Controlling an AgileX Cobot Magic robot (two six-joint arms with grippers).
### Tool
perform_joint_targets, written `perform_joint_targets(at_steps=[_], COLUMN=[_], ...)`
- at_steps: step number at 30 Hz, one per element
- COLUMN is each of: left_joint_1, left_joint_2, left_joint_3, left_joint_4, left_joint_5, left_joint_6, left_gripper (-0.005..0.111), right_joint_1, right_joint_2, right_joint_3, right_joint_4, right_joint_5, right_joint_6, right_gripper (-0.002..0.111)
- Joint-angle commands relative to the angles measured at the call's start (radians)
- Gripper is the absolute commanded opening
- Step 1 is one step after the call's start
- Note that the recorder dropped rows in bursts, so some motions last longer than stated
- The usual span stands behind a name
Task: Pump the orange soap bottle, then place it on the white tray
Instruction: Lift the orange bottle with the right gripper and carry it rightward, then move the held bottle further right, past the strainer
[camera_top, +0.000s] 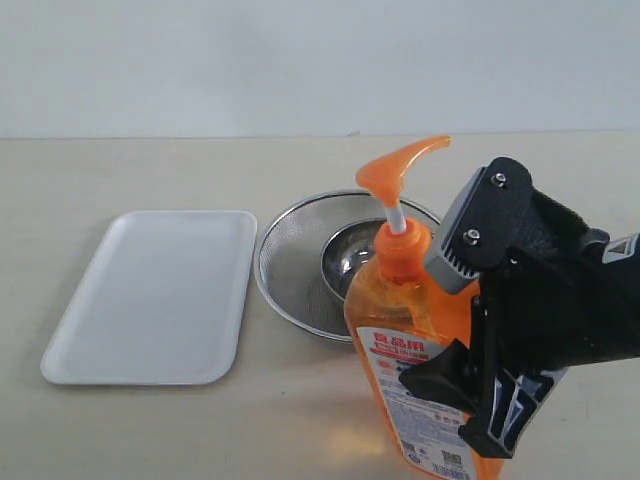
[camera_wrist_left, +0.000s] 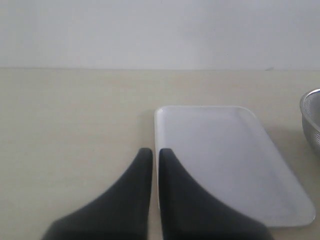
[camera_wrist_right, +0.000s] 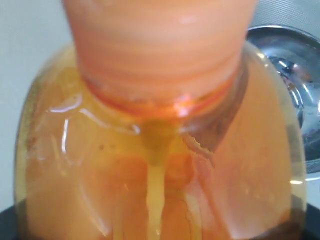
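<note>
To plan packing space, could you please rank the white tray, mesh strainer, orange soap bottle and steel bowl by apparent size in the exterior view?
1. white tray
2. orange soap bottle and mesh strainer: unranked, since the bottle is nearer, cropped and partly covered
3. steel bowl

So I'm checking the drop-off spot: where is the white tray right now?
In the exterior view, the white tray lies flat on the left of the table, right beside the steel mesh strainer, on its left.
</note>
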Motion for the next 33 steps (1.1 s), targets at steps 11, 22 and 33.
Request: perform_joint_targets(at_steps=[11,22,33], left_joint_1=[0.001,0.001,0.001], left_joint_2=[-0.001,-0.001,-0.001], left_joint_3=[0.004,0.004,0.004], left_joint_4=[0.0,0.0,0.0], left_joint_5=[-0.001,-0.001,-0.001], left_joint_6=[0.003,0.003,0.003], left_gripper=[0.005,0.005,0.005], right_joint_1=[-0.001,-0.001,-0.001], right_joint_2=[-0.02,-0.02,-0.02], right_joint_3=[-0.01,-0.01,-0.01], right_joint_4=[-0.194,-0.421,-0.705], right_joint_5=[-0.043,-0.048,-0.03], right_joint_6=[0.216,0.464,0.782], right_gripper=[0.0,0.0,0.0])
